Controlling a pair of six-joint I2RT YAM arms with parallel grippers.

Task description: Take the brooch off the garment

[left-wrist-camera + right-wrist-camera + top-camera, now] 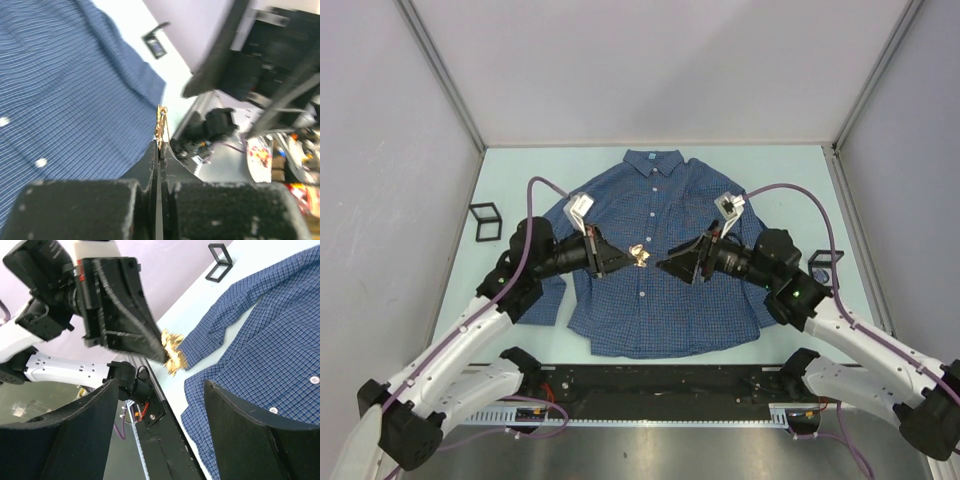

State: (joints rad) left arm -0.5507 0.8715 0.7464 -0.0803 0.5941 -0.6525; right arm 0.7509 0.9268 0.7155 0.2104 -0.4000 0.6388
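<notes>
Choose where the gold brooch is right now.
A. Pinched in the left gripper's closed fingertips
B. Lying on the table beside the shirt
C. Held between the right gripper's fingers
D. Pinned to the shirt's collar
A: in the left wrist view the brooch sticks out from the shut tips of the left gripper, clear of the shirt, while the right gripper stands open with nothing between its fingers.
</notes>
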